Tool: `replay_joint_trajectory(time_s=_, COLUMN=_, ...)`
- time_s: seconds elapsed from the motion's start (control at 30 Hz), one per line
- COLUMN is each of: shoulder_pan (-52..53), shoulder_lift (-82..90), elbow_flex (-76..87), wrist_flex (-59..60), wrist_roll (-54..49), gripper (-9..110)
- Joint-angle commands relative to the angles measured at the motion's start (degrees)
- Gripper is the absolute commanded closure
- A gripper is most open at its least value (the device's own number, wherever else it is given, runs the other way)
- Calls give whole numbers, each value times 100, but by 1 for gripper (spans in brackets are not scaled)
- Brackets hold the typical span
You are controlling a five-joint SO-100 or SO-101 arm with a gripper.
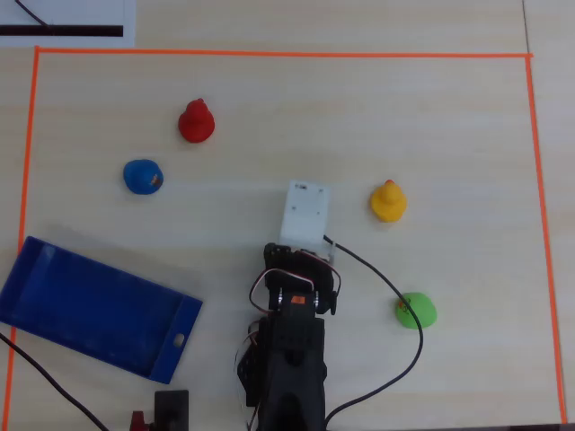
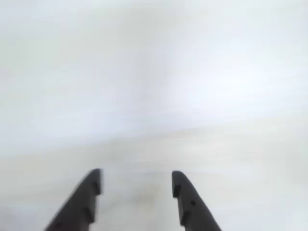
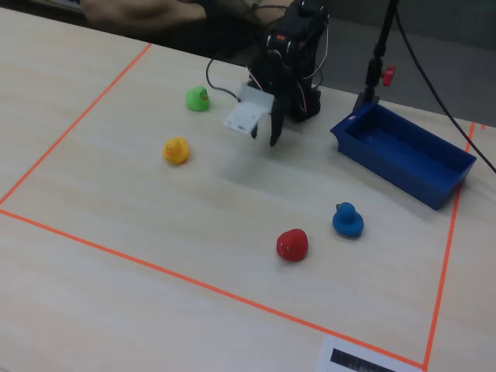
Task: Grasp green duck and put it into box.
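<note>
The green duck (image 1: 416,311) sits on the table at the lower right of the overhead view, right of the arm's base; in the fixed view the green duck (image 3: 198,98) is at the back left. The dark-blue box (image 1: 81,296) lies at the lower left, empty; in the fixed view the box (image 3: 395,172) stands on the right. My gripper (image 2: 137,175) is open, with nothing between its dark fingers, only blurred table. In the fixed view the gripper (image 3: 268,136) hangs above the table, between duck and box, apart from both.
A yellow duck (image 1: 387,201) stands right of the white wrist block (image 1: 305,212). A blue duck (image 1: 142,176) and a red duck (image 1: 196,121) stand at the upper left. Orange tape (image 1: 269,53) frames the work area. A black cable (image 1: 377,269) runs close to the green duck.
</note>
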Motion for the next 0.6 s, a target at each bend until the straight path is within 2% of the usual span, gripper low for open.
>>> replay_joint_trajectory(time_s=0.0, shoulder_pan=1107, shoulder_lift=-1204, elbow_flex=-2522, wrist_flex=-105, wrist_roll=369, gripper=89)
replay_joint_trajectory(time_s=0.2, shoulder_pan=2839, shoulder_lift=-2883, elbow_flex=-5194, wrist_flex=844, wrist_roll=466, gripper=92)
replay_joint_trajectory(time_s=0.33, shoulder_pan=4034, shoulder_lift=-3621, elbow_flex=-6548, wrist_flex=1723, wrist_roll=-53, gripper=95)
replay_joint_trajectory(time_s=0.43, shoulder_pan=4860, shoulder_lift=-3920, elbow_flex=-7058, wrist_flex=2048, wrist_roll=-272, gripper=97)
replay_joint_trajectory(time_s=0.57, shoulder_pan=5968, shoulder_lift=-4104, elbow_flex=-7049, wrist_flex=2171, wrist_roll=-879, gripper=93)
